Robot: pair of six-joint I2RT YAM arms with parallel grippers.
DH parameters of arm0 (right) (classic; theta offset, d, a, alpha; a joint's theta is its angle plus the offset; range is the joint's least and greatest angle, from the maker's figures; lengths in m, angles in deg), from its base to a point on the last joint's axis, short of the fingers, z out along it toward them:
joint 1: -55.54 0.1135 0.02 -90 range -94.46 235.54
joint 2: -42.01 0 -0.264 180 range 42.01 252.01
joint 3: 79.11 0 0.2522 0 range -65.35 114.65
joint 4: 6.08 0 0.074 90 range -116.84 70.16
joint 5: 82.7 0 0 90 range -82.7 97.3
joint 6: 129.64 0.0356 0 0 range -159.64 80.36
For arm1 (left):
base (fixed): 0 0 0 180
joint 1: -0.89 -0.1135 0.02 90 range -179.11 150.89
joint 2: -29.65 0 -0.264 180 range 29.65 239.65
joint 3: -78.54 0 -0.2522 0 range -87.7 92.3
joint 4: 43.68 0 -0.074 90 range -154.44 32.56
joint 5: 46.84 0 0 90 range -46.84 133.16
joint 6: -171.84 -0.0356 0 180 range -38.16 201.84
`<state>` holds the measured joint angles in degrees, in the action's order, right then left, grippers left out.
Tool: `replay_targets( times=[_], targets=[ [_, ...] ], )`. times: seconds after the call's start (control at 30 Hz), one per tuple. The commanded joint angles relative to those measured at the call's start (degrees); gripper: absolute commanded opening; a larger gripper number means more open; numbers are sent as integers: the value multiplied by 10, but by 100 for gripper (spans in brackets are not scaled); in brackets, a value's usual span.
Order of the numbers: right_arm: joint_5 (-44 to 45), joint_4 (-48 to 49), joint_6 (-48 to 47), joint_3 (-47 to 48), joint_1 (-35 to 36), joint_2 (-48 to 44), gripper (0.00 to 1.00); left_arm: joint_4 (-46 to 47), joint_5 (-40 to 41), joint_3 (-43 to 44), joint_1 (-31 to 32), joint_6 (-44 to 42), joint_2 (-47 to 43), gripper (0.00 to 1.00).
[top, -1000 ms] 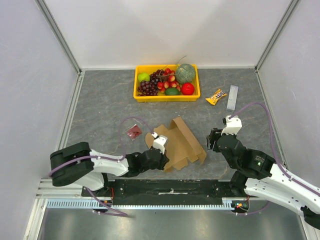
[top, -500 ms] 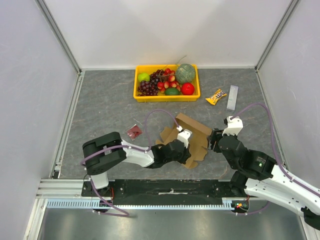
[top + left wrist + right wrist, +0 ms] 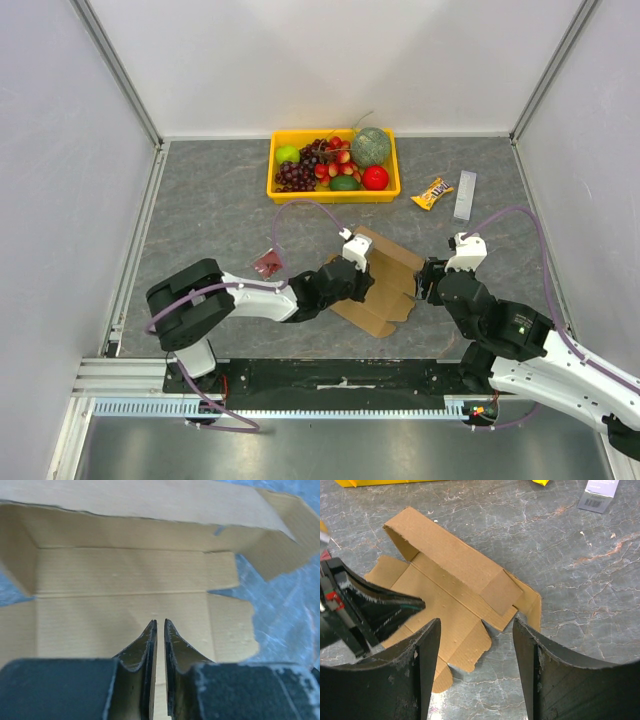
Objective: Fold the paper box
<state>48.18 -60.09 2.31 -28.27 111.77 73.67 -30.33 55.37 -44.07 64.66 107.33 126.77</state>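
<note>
White walls enclosed a grey marbled worktop (image 3: 220, 220), at whose far side a yellow tray (image 3: 333, 196) held a melon (image 3: 370, 146), dark grapes (image 3: 293, 176), a green apple (image 3: 288, 154) and a red fruit (image 3: 375, 177). The paper box (image 3: 395, 262) lay partly folded near the front, one long flap raised, between the left gripper (image 3: 159, 630), parted by only a slit and holding nothing, and the right gripper (image 3: 475, 625), wide open and empty over its right edge. Smaller still were a grey barcoded strip (image 3: 466, 194), a yellow snack packet (image 3: 432, 192) with unreadable print, and a dark-red packet (image 3: 268, 263).
</note>
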Motion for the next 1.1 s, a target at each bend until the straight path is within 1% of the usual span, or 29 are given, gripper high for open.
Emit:
replay_targets(
  times=[0.0,0.07,0.23,0.33,0.47,0.6,0.73,0.93,1.07],
  targets=[
    [14,12,1,-1,-2,-4,66,23,61,1,-24,-43,32,14],
    [14,13,1,-1,-2,-4,66,30,83,4,-29,-48,48,11],
    [13,14,-1,-1,-2,2,67,62,109,9,-36,-62,86,6],
    [13,16,-3,0,-2,3,67,47,140,19,-36,-58,101,2],
    [15,14,-4,-1,-2,2,67,20,183,14,-36,-39,106,2],
    [14,16,-4,-1,-1,6,67,-22,231,-3,-36,2,103,2],
    [14,18,-6,0,-2,9,67,-65,276,-27,-36,68,98,2],
    [12,18,-6,-2,-2,6,67,-116,294,-69,-36,164,77,2],
    [13,18,-6,-2,-2,9,67,-148,303,-98,-35,207,55,2]
  ],
)
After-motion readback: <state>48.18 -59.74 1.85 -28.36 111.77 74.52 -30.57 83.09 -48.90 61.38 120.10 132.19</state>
